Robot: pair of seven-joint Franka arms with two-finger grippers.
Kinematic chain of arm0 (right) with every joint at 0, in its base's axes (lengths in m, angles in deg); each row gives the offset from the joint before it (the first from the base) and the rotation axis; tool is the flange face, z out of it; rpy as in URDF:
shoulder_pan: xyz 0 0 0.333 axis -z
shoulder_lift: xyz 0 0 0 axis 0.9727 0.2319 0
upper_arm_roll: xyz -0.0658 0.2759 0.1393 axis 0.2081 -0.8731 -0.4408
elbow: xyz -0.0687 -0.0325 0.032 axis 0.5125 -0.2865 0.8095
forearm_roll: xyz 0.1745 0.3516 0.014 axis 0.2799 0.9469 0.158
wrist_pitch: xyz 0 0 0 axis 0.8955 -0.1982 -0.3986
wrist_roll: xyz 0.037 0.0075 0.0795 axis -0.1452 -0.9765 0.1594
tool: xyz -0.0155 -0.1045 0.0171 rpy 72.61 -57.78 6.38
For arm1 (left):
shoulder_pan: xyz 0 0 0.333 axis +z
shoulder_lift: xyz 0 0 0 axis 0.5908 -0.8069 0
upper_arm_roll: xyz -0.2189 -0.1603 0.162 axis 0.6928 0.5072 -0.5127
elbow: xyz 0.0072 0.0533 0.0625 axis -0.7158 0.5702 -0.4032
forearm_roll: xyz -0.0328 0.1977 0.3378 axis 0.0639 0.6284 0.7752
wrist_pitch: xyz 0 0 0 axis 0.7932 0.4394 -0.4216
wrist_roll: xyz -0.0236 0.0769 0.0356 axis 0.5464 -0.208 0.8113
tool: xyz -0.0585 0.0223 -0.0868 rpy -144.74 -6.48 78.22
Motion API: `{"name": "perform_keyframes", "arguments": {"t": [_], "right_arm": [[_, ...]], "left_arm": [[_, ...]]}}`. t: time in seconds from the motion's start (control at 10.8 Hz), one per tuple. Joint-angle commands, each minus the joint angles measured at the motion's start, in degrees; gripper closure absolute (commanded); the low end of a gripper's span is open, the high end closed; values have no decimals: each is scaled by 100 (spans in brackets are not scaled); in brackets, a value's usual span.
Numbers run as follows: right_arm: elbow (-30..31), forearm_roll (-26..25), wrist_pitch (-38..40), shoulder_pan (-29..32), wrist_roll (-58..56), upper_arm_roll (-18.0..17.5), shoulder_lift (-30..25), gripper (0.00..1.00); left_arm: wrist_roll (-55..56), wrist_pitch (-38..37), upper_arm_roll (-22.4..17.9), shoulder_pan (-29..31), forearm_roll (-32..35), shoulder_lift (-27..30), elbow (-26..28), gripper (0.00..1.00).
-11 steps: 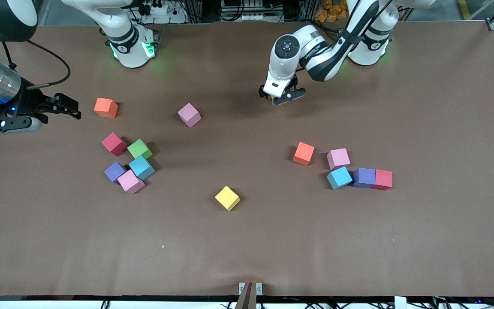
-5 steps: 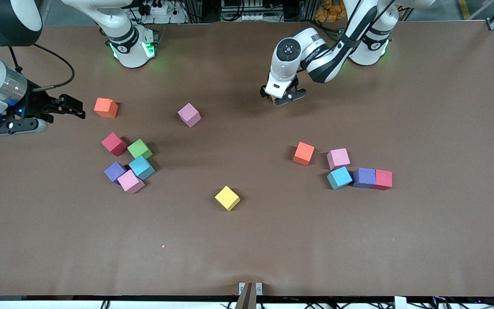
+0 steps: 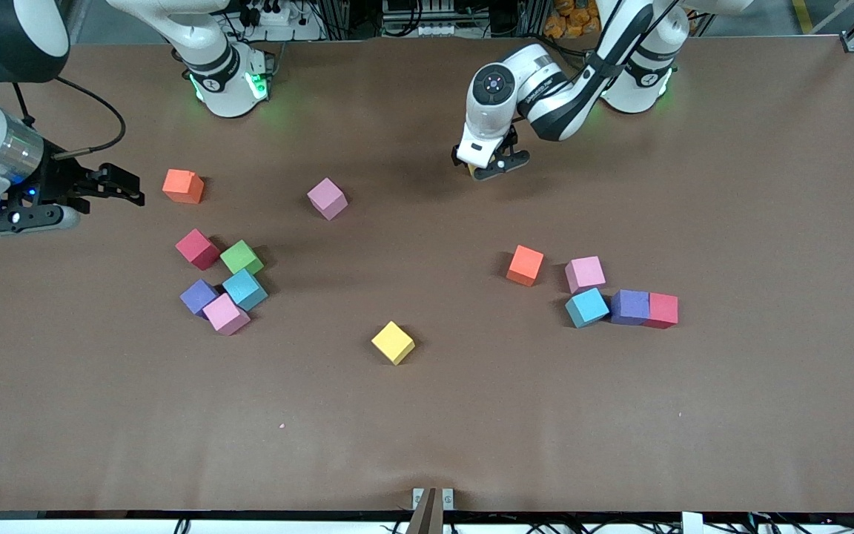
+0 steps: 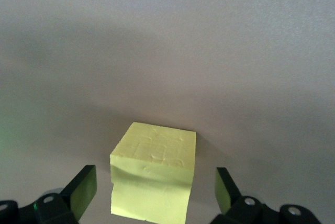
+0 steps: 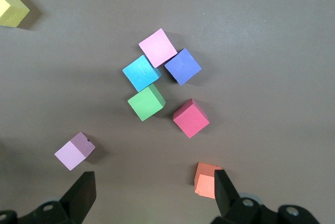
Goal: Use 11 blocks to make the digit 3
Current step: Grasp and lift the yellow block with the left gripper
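Nearest the front camera sits a lone yellow block (image 3: 393, 343) on the bare brown table (image 3: 427, 430). A little farther up, two loose clusters: red (image 3: 663, 310), purple (image 3: 630, 307), blue (image 3: 587, 307) and pink (image 3: 585, 274) touching toward my left arm's end, with an orange one (image 3: 525, 265) just beside them; pink (image 3: 226, 314), purple (image 3: 198, 297), blue (image 3: 245, 289), green (image 3: 241, 256) and red (image 3: 197, 248) bunched toward my right arm's end. No digit 3 has been started, I'd say.

These cubes look like matte foam: light, a bit squashy, grippy rather than slick. I judge a pinch across two flat parallel faces, mid-height, is best; a hard squeeze would dent them.

Farther on, a pink block (image 3: 326, 198) and an orange block (image 3: 182, 186) stand alone. My right gripper (image 3: 119, 185) hovers beside that orange one, fingers spread wide, holding nothing.

Farthest, my left gripper (image 4: 154, 190) is down low around a second yellow block (image 4: 154, 174), jaws wide apart on either side and not yet touching it.

The mat is flat, dull and open, with plenty of free room in the middle for building.
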Motion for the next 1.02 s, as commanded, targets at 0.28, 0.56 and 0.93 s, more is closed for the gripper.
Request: {"name": "perform_keyframes", "arguments": {"t": [0.28,0.56,0.93], "right_arm": [[152,131,79,89,-147,-36,-242,0],[161,131,88,80,-190,-36,-277,0],[284,131,45,80,-191,-36,-277,0]], "left_arm": [[97,57,62,-21,-6,-94,29,0],[114,146,62,-56,-6,-209,82,0],[114,320,62,-134,424,-472,38,40]]}}
